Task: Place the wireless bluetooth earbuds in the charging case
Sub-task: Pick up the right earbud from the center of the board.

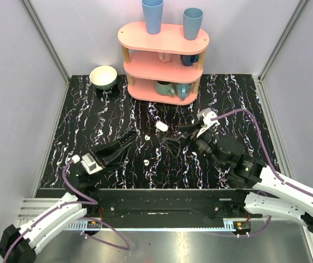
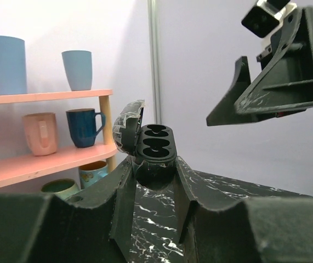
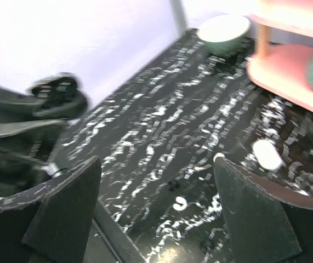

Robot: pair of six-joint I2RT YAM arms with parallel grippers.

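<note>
**Fingers on the left grip the charging case, lid open**

From where I stand, the left gripper is closed on the lower body of the case. Its lid is swung back and both wells are empty. The right gripper hangs low over the marbled table, fingers spread wide with nothing between them.

The earbuds lie apart on the table between the two arms. One is just beside the left gripper's tip and the other is nearer the bases. A white oval piece rests further back, and I cannot tell what it is.

Those buds look feather-light, hard and glossy, so I reckon a careless pinch would squirt one away across the table. Each is best taken across its round body, gently, with the fingertips only. The wells look snug, so a bud will likely need to come down squarely over its hole.
</note>
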